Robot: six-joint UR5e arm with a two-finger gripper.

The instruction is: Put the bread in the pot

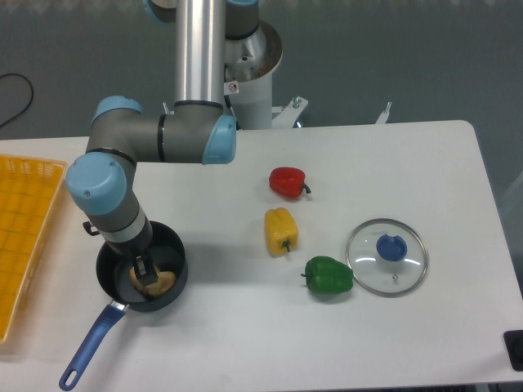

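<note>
bread (155, 282) inside pot (173, 245) | jaws (147, 271) down in pot at bread, grip state unreadable | left: release, withdraw | placement nearly complete

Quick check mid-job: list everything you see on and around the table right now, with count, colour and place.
bread: one, pale tan, inside the pot under the end effector
pot: one, dark with a blue handle pointing toward the front-left, near the table's left side
red pepper: one, red, middle of the table, farthest back of the three
yellow pepper: one, yellow, just in front of the red one
green pepper: one, green, front, touching or nearly touching the lid's left edge
glass lid: one, clear with blue knob, right of the peppers
basket: one, yellow, far left
end effector: one, lowered into the pot at the bread; grip unclear
</note>
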